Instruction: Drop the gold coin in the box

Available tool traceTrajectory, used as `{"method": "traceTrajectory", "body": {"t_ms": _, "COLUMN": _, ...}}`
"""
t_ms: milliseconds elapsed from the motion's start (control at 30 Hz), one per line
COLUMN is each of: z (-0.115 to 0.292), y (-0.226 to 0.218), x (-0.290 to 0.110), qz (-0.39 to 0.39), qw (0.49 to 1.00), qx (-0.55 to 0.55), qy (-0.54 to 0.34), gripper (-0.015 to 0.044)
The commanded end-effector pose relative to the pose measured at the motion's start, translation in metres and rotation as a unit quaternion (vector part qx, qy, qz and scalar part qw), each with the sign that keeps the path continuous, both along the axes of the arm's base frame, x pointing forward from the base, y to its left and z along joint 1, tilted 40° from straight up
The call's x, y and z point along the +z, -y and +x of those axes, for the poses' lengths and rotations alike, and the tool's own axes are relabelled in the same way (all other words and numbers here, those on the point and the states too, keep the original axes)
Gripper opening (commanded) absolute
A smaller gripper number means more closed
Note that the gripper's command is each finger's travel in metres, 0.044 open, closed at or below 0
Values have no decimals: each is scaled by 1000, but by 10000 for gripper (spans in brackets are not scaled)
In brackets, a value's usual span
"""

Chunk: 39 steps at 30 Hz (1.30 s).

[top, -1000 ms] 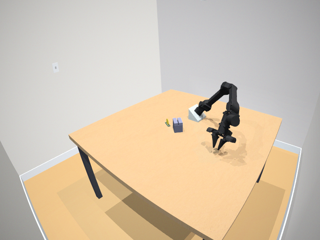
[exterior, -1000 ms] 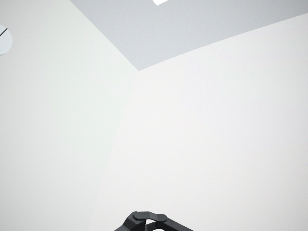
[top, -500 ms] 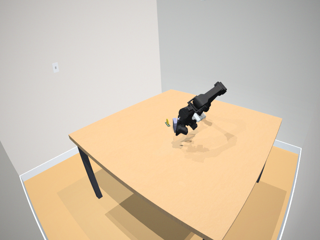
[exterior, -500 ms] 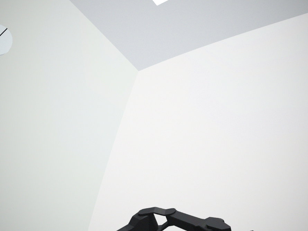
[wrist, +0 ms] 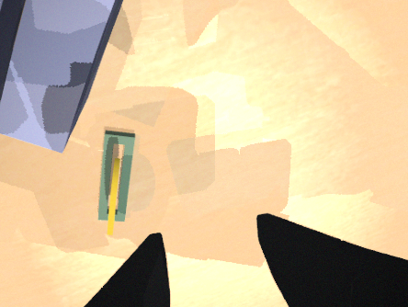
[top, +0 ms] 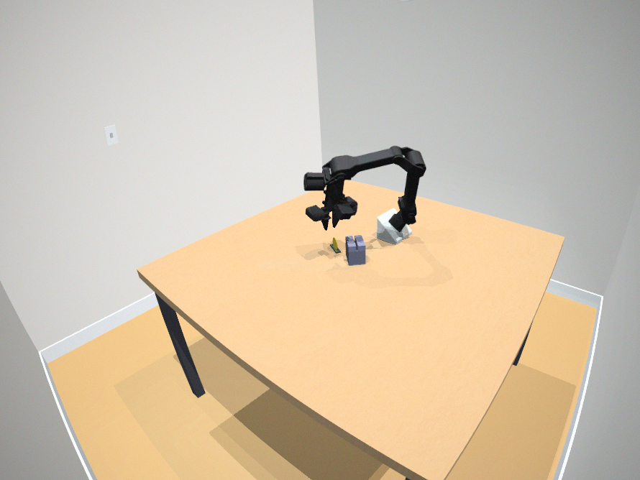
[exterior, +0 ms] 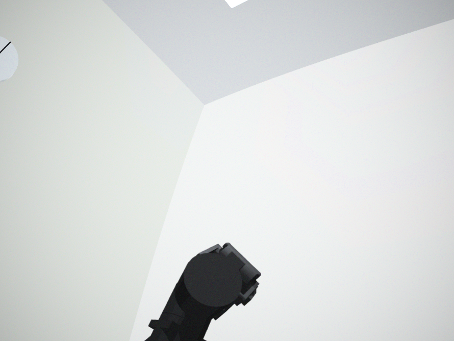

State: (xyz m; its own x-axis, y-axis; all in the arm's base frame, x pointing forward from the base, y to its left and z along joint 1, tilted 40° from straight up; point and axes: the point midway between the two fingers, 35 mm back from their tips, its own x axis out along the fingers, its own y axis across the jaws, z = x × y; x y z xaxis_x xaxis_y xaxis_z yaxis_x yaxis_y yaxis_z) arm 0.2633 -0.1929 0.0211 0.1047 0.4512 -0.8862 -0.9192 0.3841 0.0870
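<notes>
In the top view a black arm (top: 380,157) rises from its white base (top: 385,233) near the middle of the frame, bends over at the upper right and reaches back toward the left. Its gripper (top: 328,223) points down and hangs above the wooden table (top: 362,330), a little up and left of the coin (top: 334,242). The fingers are partly spread with a gap between them, and they pinch nothing.

The gold coin stands on its edge in the dark-green holder (top: 334,249), just left of centre in the top view. The grey box (top: 355,250) sits right beside the holder, on its right, and a dark slot (top: 354,240) runs across its lid.

In the wrist view the coin (wrist: 113,195) shows as a thin yellow strip running up and down at the left of the frame, inside the green holder (wrist: 130,179). The box (wrist: 51,69) fills the upper left corner. The two dark fingertips rise from the bottom edge, right of the coin and apart from it, with bare table (wrist: 299,92) between them.

The exterior view shows only a dark joint of the arm (exterior: 212,281) at the bottom centre, against pale walls and the ceiling.
</notes>
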Motion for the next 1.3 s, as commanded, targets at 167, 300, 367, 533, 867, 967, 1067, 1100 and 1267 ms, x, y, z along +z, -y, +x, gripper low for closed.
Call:
{"method": "traceTrajectory", "body": {"t_ms": 167, "z": -61, "y": 14, "x": -23, "qz": 120, "qw": 983, "qx": -131, "qy": -55, "gripper": 161}}
{"method": "traceTrajectory", "body": {"t_ms": 300, "z": -60, "y": 10, "x": -29, "qz": 120, "qw": 983, "qx": -131, "qy": -55, "gripper": 161}}
{"method": "traceTrajectory", "body": {"t_ms": 367, "z": -56, "y": -2, "x": -44, "qz": 120, "qw": 983, "qx": -131, "qy": -54, "gripper": 161}}
{"method": "traceTrajectory", "body": {"t_ms": 533, "z": -55, "y": -8, "x": -50, "qz": 120, "qw": 983, "qx": -131, "qy": -54, "gripper": 161}}
{"method": "traceTrajectory", "body": {"t_ms": 867, "z": -49, "y": -20, "x": -65, "qz": 120, "qw": 983, "qx": -131, "qy": -54, "gripper": 161}}
{"method": "traceTrajectory", "body": {"t_ms": 967, "z": -48, "y": -23, "x": -68, "qz": 120, "qw": 983, "qx": -131, "qy": -54, "gripper": 161}}
{"method": "traceTrajectory", "body": {"t_ms": 1067, "z": -47, "y": -26, "x": -72, "qz": 120, "qw": 983, "qx": -131, "qy": -54, "gripper": 161}}
{"method": "traceTrajectory", "body": {"t_ms": 1100, "z": -47, "y": -27, "x": -73, "qz": 120, "qw": 983, "qx": -131, "qy": -54, "gripper": 161}}
{"method": "traceTrajectory", "body": {"t_ms": 1267, "z": -45, "y": -32, "x": -80, "qz": 120, "qw": 983, "qx": -131, "qy": -54, "gripper": 161}}
